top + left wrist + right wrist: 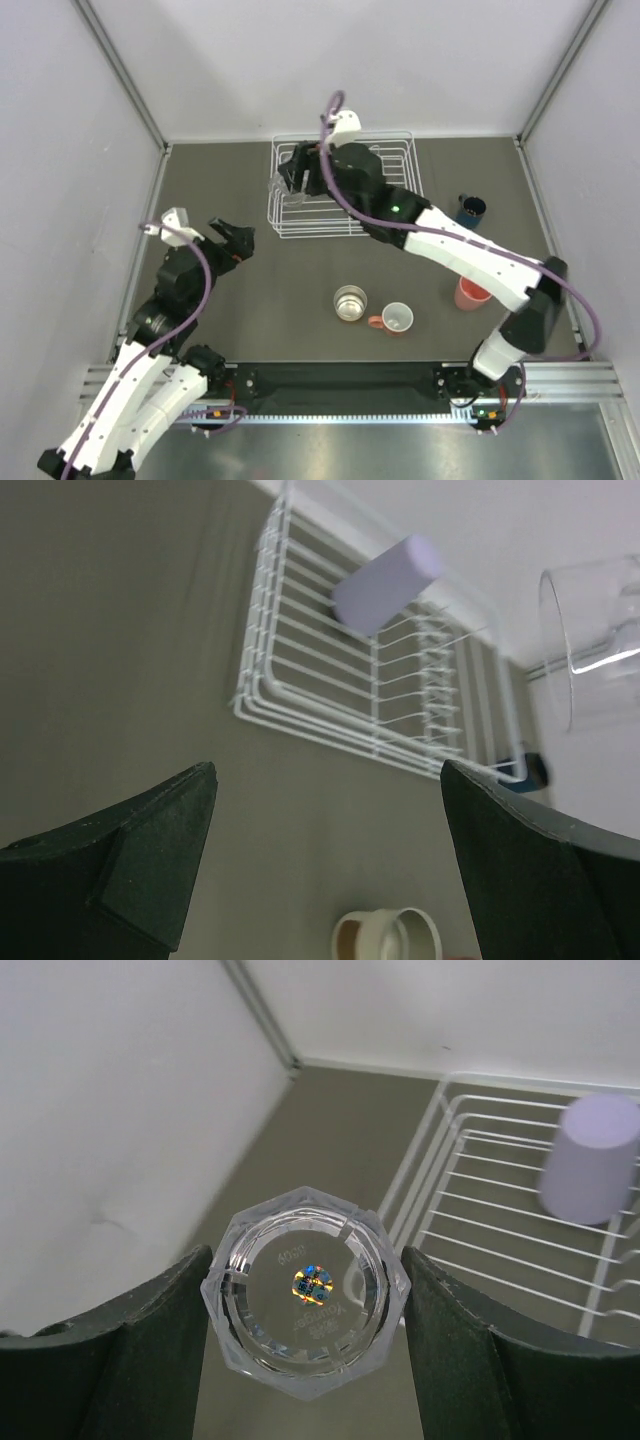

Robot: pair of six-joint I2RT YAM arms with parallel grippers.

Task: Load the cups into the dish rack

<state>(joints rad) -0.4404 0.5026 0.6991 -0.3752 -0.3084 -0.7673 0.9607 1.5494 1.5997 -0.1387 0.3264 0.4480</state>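
Table: dark grey surface [250,300] with white walls on three sides; both arms are bolted at its near edge.
Dish rack: white wire dish rack [395,150] at the middle of the table's far edge, with a row of upright prongs in its right part.
Right arm: the right arm [470,255] reaches from the near right corner across the table and over the rack.
Right gripper: the right gripper [293,180] hangs at the rack's left end, its fingers [130,1360] clamped on either side of a clear faceted glass.
Left gripper: the left gripper [233,232] is raised over the left part of the table and points toward the rack. Its jaws are spread wide and hold nothing.
Clear faceted glass: the clear faceted glass [305,1295] is held off the surface with its base toward the wrist camera. The rack's left rim runs just to its right in that view.
Lavender tumbler: the lavender tumbler [590,1160] is inside the rack on the plain wires, closed end up. The right arm hides it from above.
Steel cup: the steel cup [350,302] stands mouth up toward the middle of the near edge.
Salmon-pink mug: the salmon-pink mug [397,318] stands mouth up just right of the steel cup, its handle toward that cup.
Pink tumbler: the pink tumbler [470,293] is near the right edge, partly under the right arm.
Dark blue mug: the dark blue mug [471,210] is by the right edge, right of the rack.
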